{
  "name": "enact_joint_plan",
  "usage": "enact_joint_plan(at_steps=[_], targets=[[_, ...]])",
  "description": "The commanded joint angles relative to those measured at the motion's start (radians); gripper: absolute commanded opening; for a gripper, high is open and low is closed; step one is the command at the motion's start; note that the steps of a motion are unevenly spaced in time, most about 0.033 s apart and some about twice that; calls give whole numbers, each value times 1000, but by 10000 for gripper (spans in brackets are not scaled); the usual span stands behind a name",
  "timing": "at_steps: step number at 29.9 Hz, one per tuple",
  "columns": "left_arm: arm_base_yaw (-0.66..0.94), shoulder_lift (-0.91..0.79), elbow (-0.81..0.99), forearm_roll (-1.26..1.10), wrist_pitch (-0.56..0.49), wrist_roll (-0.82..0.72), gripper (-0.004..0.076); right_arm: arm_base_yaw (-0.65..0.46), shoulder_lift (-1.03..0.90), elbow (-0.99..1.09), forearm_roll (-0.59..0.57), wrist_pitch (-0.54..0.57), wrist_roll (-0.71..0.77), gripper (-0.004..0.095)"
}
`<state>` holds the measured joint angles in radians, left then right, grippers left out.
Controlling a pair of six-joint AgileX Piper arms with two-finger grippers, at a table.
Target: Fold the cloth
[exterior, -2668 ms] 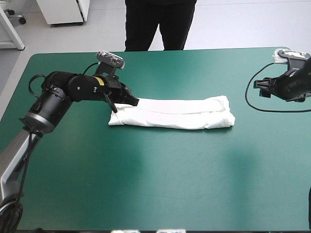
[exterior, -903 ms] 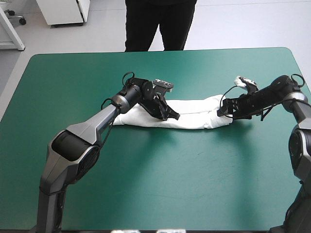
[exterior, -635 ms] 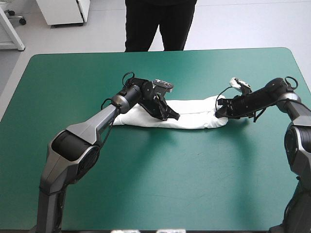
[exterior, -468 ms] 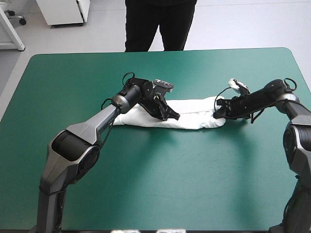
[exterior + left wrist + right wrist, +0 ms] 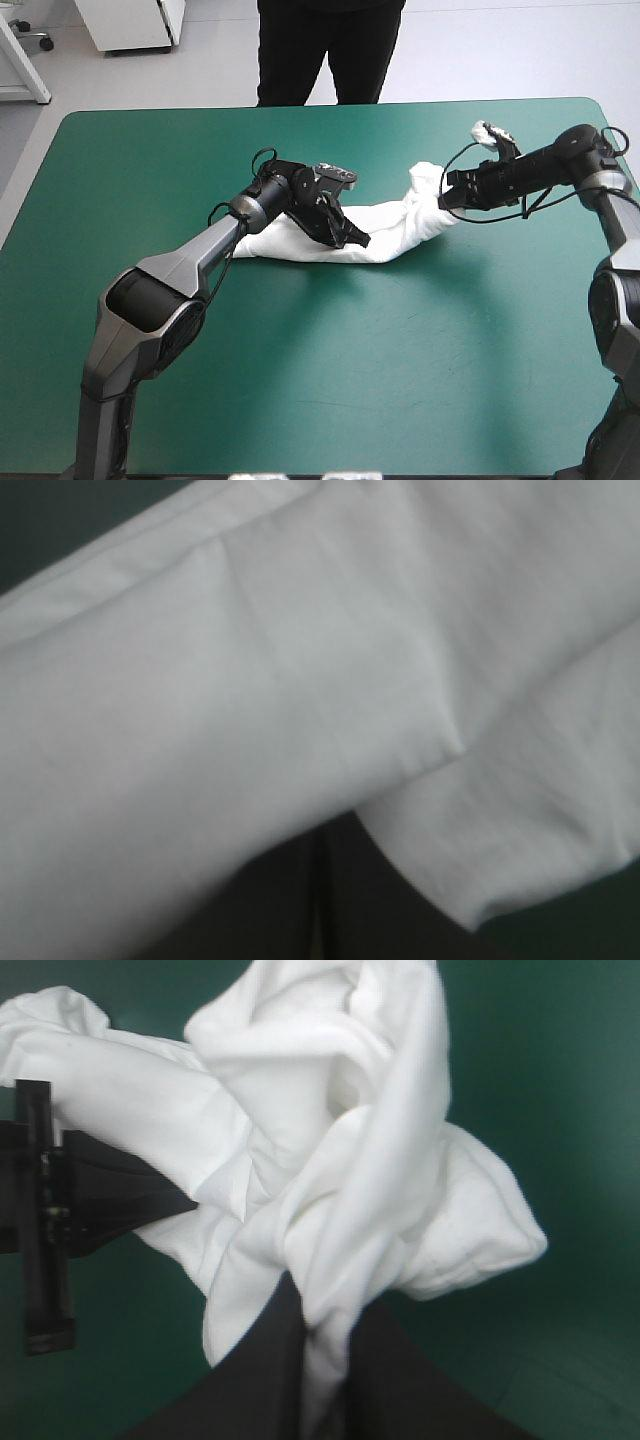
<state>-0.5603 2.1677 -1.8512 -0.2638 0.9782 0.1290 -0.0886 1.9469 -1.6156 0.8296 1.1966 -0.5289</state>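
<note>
One white T-shirt, folded into a long band, lies across the teal-green table just toward 12 o'clock of centre, worked by two grippers. The left gripper, reaching in from 8 o'clock, presses on the band's middle with its black fingers clenched into one point. At 3 o'clock of it, the right gripper is clamped on the shirt's right end, holding that bunched end up off the table.
</note>
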Motion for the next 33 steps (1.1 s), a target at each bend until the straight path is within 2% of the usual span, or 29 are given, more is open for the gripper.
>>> enact_joint_plan(at_steps=[1, 15, 19, 27, 33], targets=[[-8, -56, -21, -6, 11, -8, -9, 1, -109, -37, 43, 55, 15, -17], [-8, -56, -21, -12, 3, -8, -9, 1, -164, -37, 43, 51, 19, -17], [-6, -91, -28, 60, 31, -13, -9, 1, -164, -37, 33, 51, 19, -17], [-6, -289, -145, 356, 163, -110, -9, 20, -164, -44, 46, 51, 19, -17], [-6, -504, -209, 506, 235, -154, -9, 124, -164, -107, 73, 47, 37, -17]])
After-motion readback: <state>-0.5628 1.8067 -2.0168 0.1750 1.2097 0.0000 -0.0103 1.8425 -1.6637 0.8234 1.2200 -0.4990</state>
